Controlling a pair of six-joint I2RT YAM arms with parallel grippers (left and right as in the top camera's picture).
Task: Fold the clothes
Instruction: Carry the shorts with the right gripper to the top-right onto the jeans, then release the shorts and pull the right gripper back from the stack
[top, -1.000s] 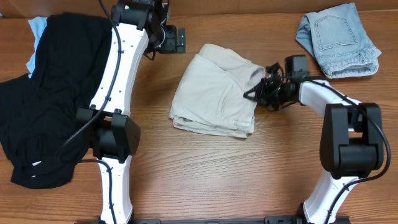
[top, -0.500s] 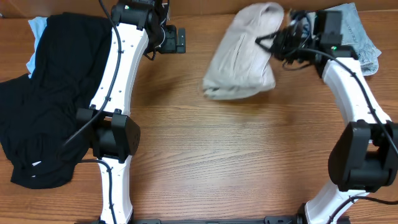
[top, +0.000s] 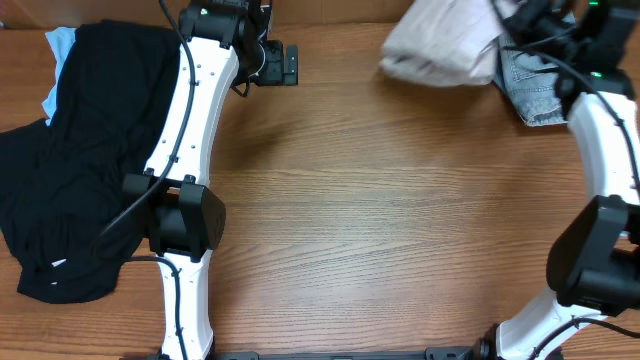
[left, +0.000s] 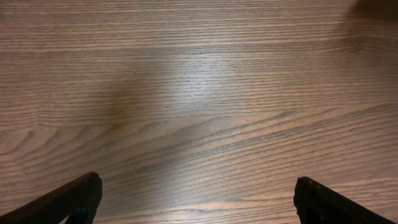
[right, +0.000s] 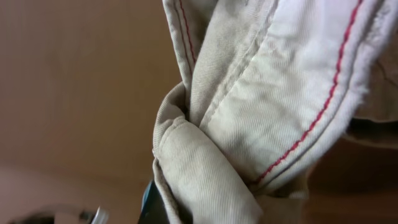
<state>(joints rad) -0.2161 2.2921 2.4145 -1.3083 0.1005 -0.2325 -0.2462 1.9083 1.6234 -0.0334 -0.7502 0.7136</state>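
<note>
Bare wood table (top: 350, 220) below both arms. Black garment (top: 80, 150) heaped well left of left gripper (top: 288, 64), whose jaws are wide apart and empty. Cream shorts (top: 440, 40) bunched, apparently lifted, pinched tight in right gripper (top: 508, 30). Extending leftward from it, long axis left-right, one edge over denim shorts (top: 540, 95). Right arm far nearer. Close up: twill weave, red stitching (right: 336, 93).

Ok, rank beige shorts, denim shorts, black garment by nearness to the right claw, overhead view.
1. Beige shorts: held in the right claw.
2. Denim shorts: just beside it, right edge.
3. Black garment: far left side.
</note>
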